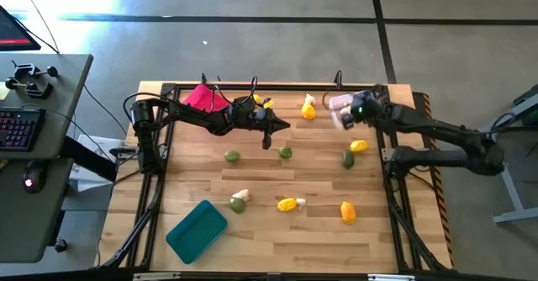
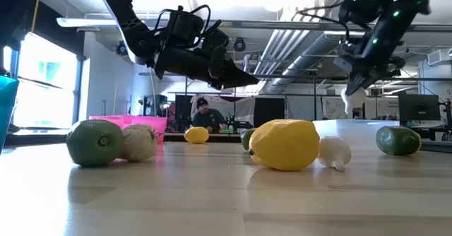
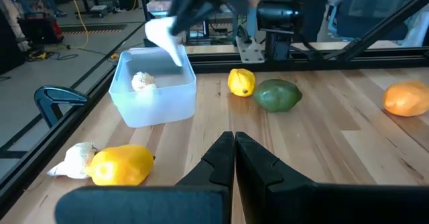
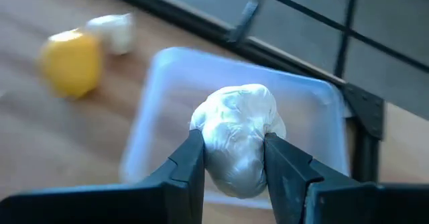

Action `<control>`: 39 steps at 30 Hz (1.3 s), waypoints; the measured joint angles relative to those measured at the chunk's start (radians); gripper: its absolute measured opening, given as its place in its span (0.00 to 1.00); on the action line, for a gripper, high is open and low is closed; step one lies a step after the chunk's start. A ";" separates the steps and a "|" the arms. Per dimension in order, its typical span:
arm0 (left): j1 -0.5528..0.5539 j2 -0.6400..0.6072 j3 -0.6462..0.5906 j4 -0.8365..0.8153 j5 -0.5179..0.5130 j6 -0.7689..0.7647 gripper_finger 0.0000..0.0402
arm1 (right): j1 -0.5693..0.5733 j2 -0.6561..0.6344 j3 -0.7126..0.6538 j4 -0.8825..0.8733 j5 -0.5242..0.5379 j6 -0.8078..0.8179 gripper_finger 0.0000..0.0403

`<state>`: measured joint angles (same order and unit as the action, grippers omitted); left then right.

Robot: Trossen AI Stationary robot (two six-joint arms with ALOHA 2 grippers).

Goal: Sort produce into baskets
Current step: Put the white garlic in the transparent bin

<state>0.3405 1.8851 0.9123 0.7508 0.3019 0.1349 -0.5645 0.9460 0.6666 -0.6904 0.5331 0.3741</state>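
1. Hovering idle over the middle of the worktop, the left hand has its fingers pressed shut on nothing; the pink basket sits behind it.
2. Pinching a white garlic bulb, the right hand hangs above the whitish basket, which already holds one bulb.
3. Risk, as I judge it: the grip is narrow on a rounded, lumpy shape, so letting go off-centre could bounce it off the rim onto the worktop.
4. The bulb's long axis runs roughly along the fingers.

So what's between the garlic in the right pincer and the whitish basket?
Only air: in the right wrist view the garlic hangs clamped above the whitish basket.
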 joint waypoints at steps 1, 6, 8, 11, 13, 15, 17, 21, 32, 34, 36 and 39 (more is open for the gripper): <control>0.000 0.000 0.000 0.000 0.000 0.000 0.00 | -0.043 0.010 0.000 0.008 -0.018 -0.016 0.26; 0.000 0.000 0.000 0.000 0.000 0.000 0.00 | -0.200 0.071 0.000 0.010 -0.056 -0.095 0.26; 0.000 0.000 0.000 0.000 0.000 0.000 0.00 | -0.242 0.098 0.000 0.016 -0.058 -0.099 0.26; 0.000 0.000 0.000 -0.002 0.000 0.000 0.00 | -0.254 0.127 0.000 0.028 -0.033 -0.100 0.26; 0.000 0.000 0.000 -0.002 0.000 0.000 0.00 | -0.240 0.142 0.000 0.030 -0.019 -0.094 0.26; 0.000 0.000 0.000 -0.003 0.000 0.000 0.00 | -0.238 0.155 0.000 0.029 -0.012 -0.089 0.26; 0.000 0.000 0.000 -0.003 0.000 0.000 0.00 | -0.240 0.170 0.000 0.034 -0.007 -0.081 0.26; 0.000 0.000 0.000 -0.004 0.000 -0.001 0.00 | -0.238 0.211 0.000 0.038 -0.003 -0.061 0.26; 0.000 0.000 0.000 -0.012 0.000 -0.003 0.00 | -0.238 0.271 0.000 0.045 0.020 -0.005 0.28; 0.000 0.000 0.000 -0.014 0.000 -0.003 0.00 | -0.238 0.281 0.000 0.044 0.015 0.015 0.31; 0.000 0.000 0.000 -0.014 -0.001 -0.011 0.00 | -0.238 0.297 0.000 0.043 0.013 0.032 0.36; 0.000 0.000 0.000 -0.015 -0.001 -0.012 0.00 | -0.238 0.322 0.000 0.042 0.013 0.045 0.43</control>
<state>0.3401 1.8851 0.9123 0.7357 0.3011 0.1232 -0.8028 1.2683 0.6666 -0.6487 0.5461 0.4188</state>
